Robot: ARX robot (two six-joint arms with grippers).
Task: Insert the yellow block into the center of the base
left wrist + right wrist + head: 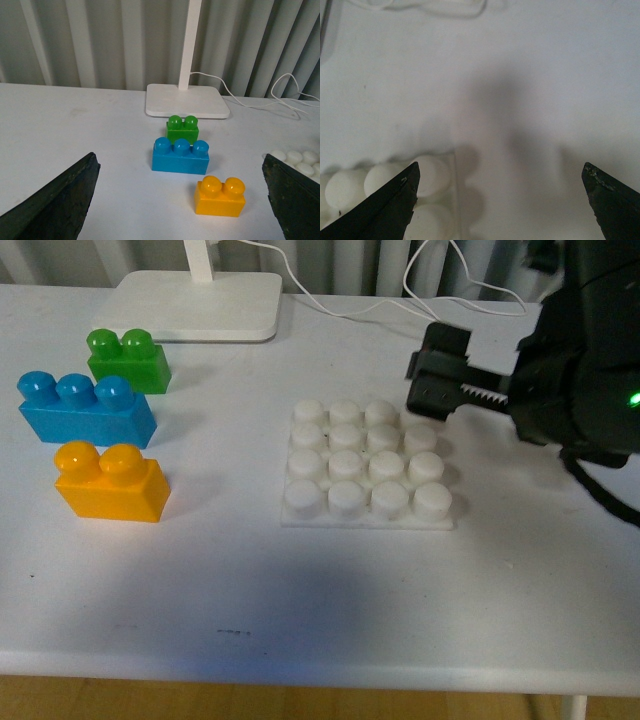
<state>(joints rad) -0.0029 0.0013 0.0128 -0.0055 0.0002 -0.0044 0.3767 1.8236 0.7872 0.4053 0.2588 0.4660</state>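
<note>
The yellow block (110,483) stands on the white table at the left, two studs up. In the left wrist view the yellow block (220,196) lies ahead of my open left gripper (182,200), between its fingertips (60,200) and nearer the right one. The left gripper is out of the front view. The white base (367,466) with its stud grid lies mid-table. My open, empty right gripper (432,370) hovers at the base's far right corner. A corner of the base (427,175) shows in the right wrist view by one fingertip (390,205).
A blue three-stud brick (85,408) and a green two-stud brick (127,360) stand behind the yellow block. A white lamp foot (195,303) and its cable (440,300) lie at the back. The table's front edge (300,680) is near.
</note>
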